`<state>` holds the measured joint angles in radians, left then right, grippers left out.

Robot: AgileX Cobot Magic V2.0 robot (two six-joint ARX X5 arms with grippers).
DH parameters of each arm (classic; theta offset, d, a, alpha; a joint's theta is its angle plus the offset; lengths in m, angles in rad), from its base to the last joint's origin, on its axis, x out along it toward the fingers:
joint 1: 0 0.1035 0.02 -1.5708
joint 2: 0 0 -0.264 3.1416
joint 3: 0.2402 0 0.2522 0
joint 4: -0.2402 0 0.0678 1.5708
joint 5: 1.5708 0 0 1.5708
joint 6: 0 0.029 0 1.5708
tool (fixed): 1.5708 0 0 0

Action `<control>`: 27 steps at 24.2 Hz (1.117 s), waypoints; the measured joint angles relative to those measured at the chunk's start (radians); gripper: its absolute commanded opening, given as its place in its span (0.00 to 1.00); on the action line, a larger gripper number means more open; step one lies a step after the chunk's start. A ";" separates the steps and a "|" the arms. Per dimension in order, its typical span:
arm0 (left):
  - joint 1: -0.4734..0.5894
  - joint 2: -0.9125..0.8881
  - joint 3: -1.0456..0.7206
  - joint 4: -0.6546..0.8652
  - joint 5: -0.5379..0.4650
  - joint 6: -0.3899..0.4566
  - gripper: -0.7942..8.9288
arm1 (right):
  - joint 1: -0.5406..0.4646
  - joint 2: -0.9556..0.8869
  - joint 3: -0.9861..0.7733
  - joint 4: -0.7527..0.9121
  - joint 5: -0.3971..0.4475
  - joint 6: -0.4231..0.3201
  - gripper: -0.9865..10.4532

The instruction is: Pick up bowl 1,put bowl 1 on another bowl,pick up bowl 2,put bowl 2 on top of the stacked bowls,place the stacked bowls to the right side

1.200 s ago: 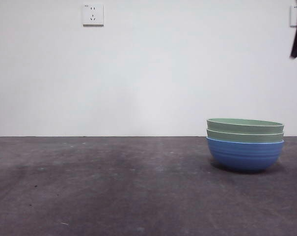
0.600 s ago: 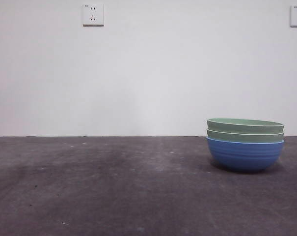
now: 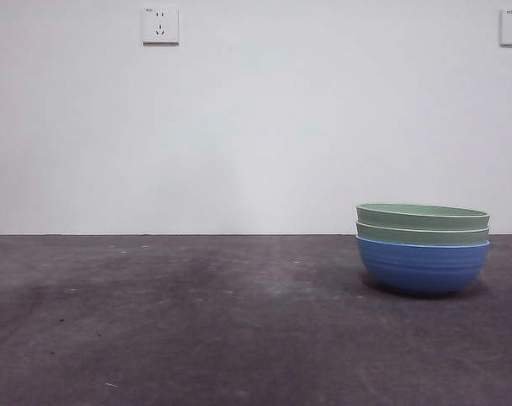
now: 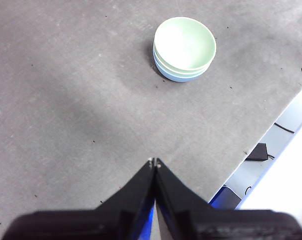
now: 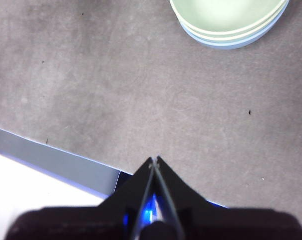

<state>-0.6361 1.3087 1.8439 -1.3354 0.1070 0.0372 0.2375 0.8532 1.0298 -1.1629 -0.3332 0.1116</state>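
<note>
The stacked bowls (image 3: 422, 248) sit on the desk (image 3: 196, 330) at its right side (mint-green on top, blue beneath). The left gripper (image 4: 153, 162) and right gripper (image 5: 154, 160) hang well apart from them, jaws pressed together, holding nothing.

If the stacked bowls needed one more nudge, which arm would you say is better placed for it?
Probably the right. The stacked bowls lie nearer its shut hand than the left hand, also shut and farther back. The stack already sits at the right of the table.
</note>
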 measured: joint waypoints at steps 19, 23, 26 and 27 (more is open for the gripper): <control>0.506 -0.535 -0.575 0.893 0.153 0.135 0.08 | 0.000 0.000 0.000 0.000 0.000 0.000 0.09; 0.592 -0.703 -0.837 1.036 0.103 0.136 0.08 | 0.000 0.000 0.000 0.000 0.000 0.000 0.09; 0.636 -0.814 -1.021 1.123 0.052 0.136 0.08 | 0.000 0.000 0.000 0.000 0.000 0.000 0.09; 0.647 -0.845 -1.074 1.144 0.048 0.136 0.08 | 0.000 0.000 0.000 0.000 0.000 0.000 0.09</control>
<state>0.0113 0.4637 0.7696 -0.1909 0.1551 0.1730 0.2375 0.8532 1.0298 -1.1625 -0.3332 0.1116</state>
